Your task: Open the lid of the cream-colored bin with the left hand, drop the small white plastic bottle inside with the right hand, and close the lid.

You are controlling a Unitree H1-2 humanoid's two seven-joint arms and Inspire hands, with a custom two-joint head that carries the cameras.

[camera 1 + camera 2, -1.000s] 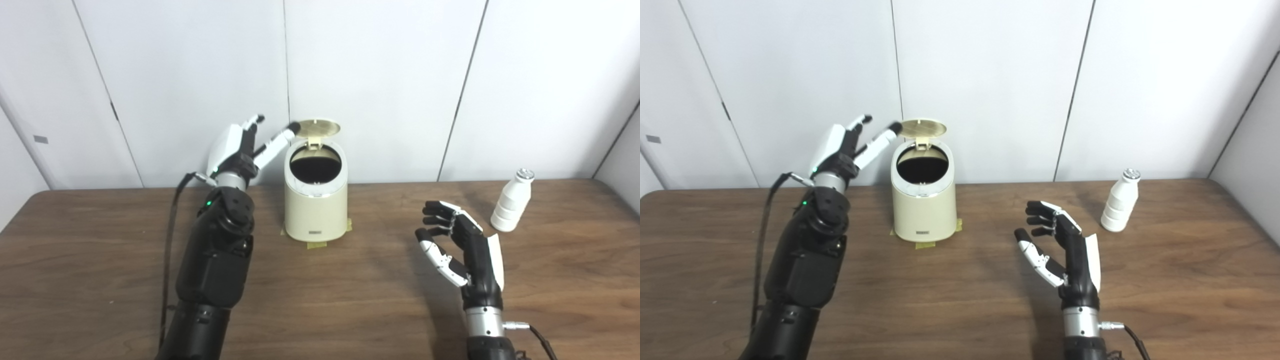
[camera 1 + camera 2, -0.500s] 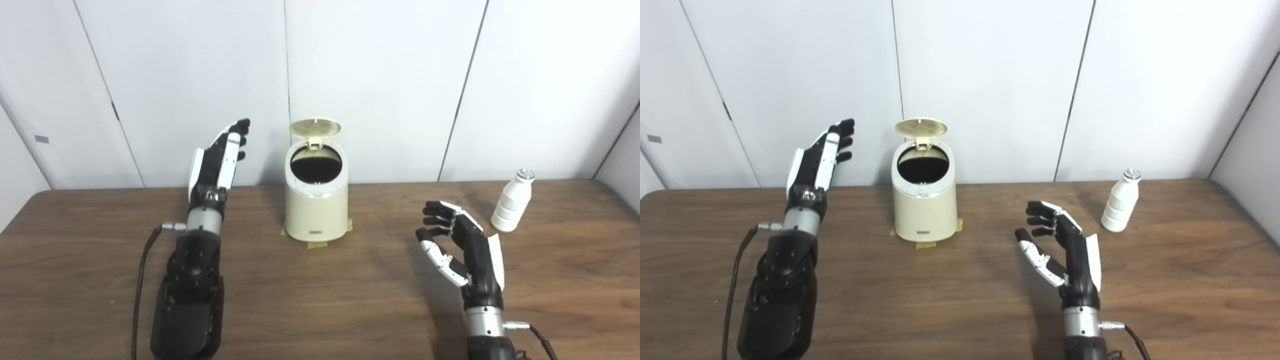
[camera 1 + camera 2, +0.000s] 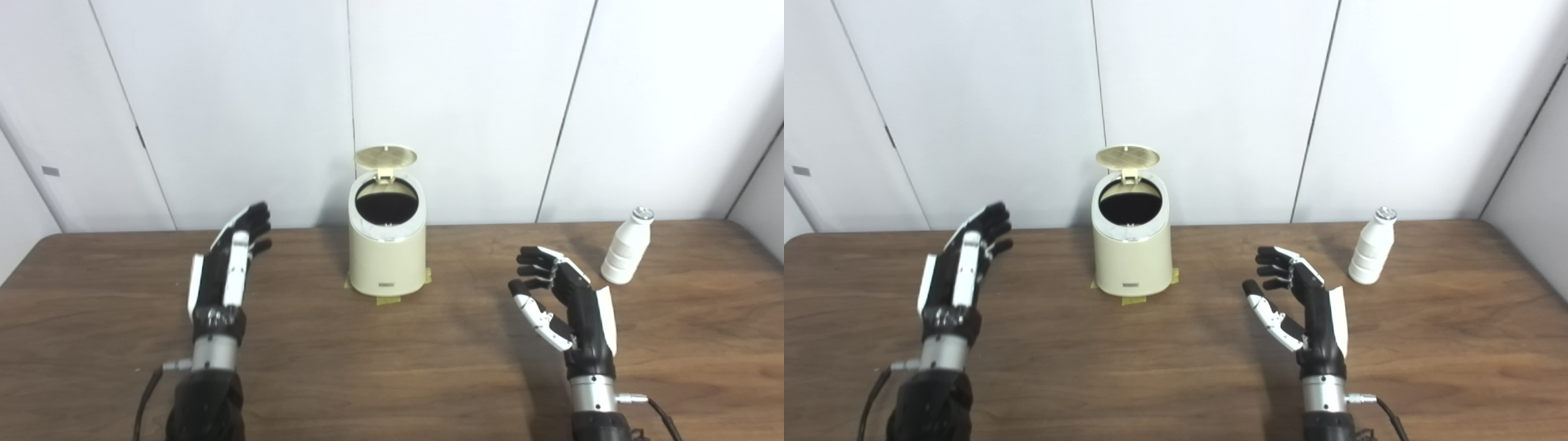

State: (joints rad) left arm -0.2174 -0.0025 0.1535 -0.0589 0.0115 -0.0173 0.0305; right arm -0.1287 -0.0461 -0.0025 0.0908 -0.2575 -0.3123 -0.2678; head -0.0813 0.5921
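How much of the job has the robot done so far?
Done: the cream-colored bin has its lid standing open. In hand: nothing. The left robot hand is open beside the bin, and the right robot hand is open and empty. Left: the small white plastic bottle stands on the table, so grabbing, dropping it in and closing the lid remain.

Table [image 3: 392, 367]: bin [image 3: 387, 251] near back edge, centre, lid [image 3: 386, 157] up. Bottle [image 3: 626, 246] upright, back right. Left hand [image 3: 226, 269] and right hand [image 3: 566, 306] empty, fingers apart.
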